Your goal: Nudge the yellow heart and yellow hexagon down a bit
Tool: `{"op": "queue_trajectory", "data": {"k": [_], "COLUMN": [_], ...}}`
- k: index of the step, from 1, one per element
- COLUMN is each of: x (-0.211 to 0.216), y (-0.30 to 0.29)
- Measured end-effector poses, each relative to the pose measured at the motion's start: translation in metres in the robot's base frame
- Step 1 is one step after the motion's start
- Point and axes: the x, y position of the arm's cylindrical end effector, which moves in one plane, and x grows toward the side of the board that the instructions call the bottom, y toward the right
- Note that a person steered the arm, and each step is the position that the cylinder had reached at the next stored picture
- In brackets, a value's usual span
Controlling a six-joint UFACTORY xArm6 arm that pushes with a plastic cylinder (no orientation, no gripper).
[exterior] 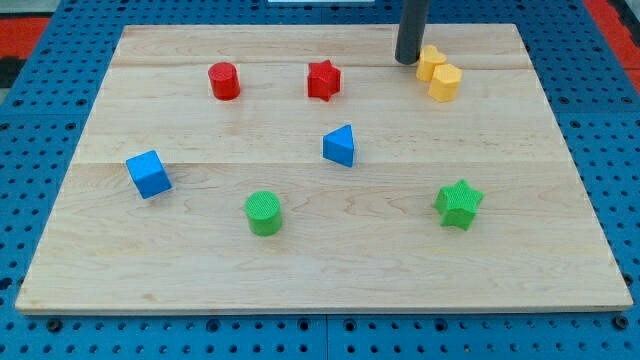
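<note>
Near the counter's (320, 255) left edge, a little below its middle height, sat the blue cube (148, 173). Up towards the top edge, left of centre, stood the red cylinder (224, 80), and well below it, nearer the bottom edge, the green cylinder (264, 213). About midway along the top edge lay the red star (323, 80), and below that, close to the counter's centre, the blue triangular block (340, 145). Right of the red star, close to the top edge, the dark rod came down to the wood, and my tip (406, 61) rested just beside the upper-left side of the yellow heart (430, 62), so close that I could not tell whether the two were touching. The rod carried no end effector that could open or close, and it had hold of nothing. The yellow heart sat towards the top right corner, and the yellow hexagon (445, 82) lay against its lower-right side, the two apparently touching. Farther down, towards the bottom right corner but well clear of both edges, stood the green star (459, 204).
</note>
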Motion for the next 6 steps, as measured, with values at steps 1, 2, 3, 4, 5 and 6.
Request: {"op": "queue_trajectory", "data": {"k": [1,2,3,4,5,6], "x": [-0.005,-0.011,-0.067,-0.068,-0.068,-0.065], "y": [-0.018,-0.044,-0.048,-0.048,-0.004,0.002]}}
